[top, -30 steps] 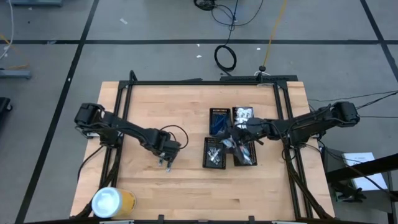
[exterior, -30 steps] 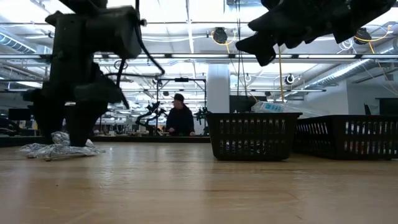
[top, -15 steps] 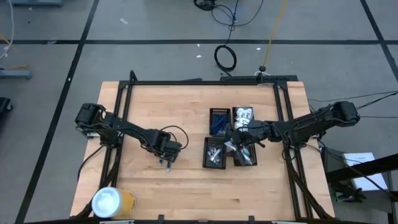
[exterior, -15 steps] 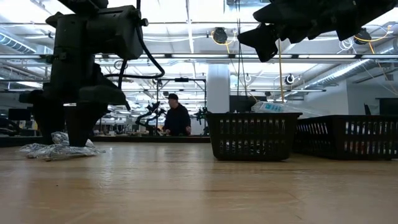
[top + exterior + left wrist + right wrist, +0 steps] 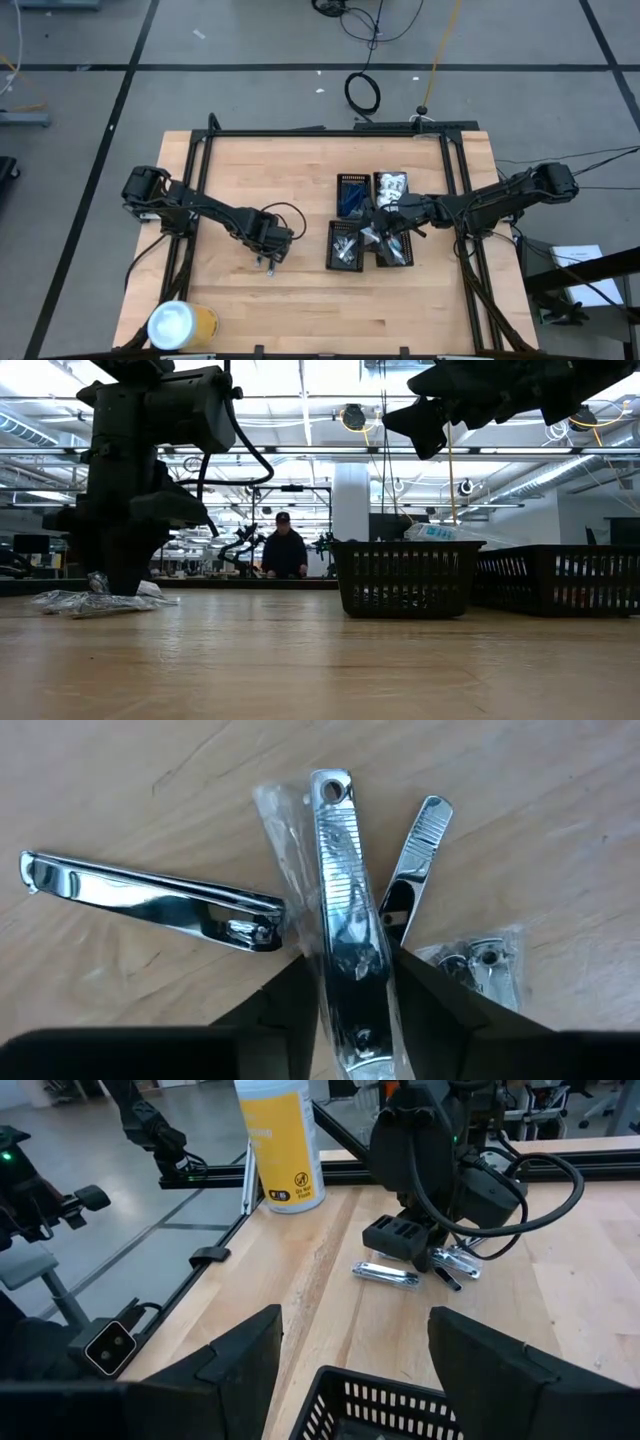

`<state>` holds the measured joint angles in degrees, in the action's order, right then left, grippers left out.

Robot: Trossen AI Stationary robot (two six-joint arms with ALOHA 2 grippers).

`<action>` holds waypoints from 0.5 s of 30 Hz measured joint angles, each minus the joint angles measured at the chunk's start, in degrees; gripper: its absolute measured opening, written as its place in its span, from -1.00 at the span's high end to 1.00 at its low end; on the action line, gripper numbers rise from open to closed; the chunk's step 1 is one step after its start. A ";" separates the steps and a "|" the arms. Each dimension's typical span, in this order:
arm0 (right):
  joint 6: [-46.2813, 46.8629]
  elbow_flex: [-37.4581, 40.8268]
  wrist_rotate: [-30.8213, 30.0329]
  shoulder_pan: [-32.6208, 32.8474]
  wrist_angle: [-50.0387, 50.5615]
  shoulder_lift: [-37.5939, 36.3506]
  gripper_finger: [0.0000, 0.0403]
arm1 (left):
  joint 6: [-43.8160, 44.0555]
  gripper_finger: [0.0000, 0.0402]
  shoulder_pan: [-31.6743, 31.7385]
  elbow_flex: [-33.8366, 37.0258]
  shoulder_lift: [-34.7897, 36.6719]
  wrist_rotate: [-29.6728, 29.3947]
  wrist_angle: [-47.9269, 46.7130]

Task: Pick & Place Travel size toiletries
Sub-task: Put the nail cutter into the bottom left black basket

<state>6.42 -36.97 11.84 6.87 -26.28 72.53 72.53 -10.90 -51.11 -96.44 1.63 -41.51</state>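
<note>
Left gripper [image 5: 345, 1005] down on the wooden table [image 5: 300, 190], fingers narrowed around a plastic-wrapped nail clipper [image 5: 340, 910], touching both its sides. Bare nail clipper [image 5: 150, 900] lies just beside it, another wrapped clipper [image 5: 480, 965] on the other side. Right gripper [image 5: 355, 1355] hovers part open, empty, over the black trays [image 5: 365, 225]; yellow canister [image 5: 180, 325] at table corner.

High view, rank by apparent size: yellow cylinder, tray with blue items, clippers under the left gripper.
1. Yellow cylinder, though its top stands nearer the camera.
2. Tray with blue items.
3. Clippers, smallest, partly hidden under the left gripper.
</note>
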 joint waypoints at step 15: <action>0.00 0.00 0.00 0.00 0.02 0.00 -0.18 | -0.36 0.47 0.00 0.00 0.02 0.18 0.06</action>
<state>6.42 -36.97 11.84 6.87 -26.26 72.53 72.17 -10.90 -51.11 -96.42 1.81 -41.45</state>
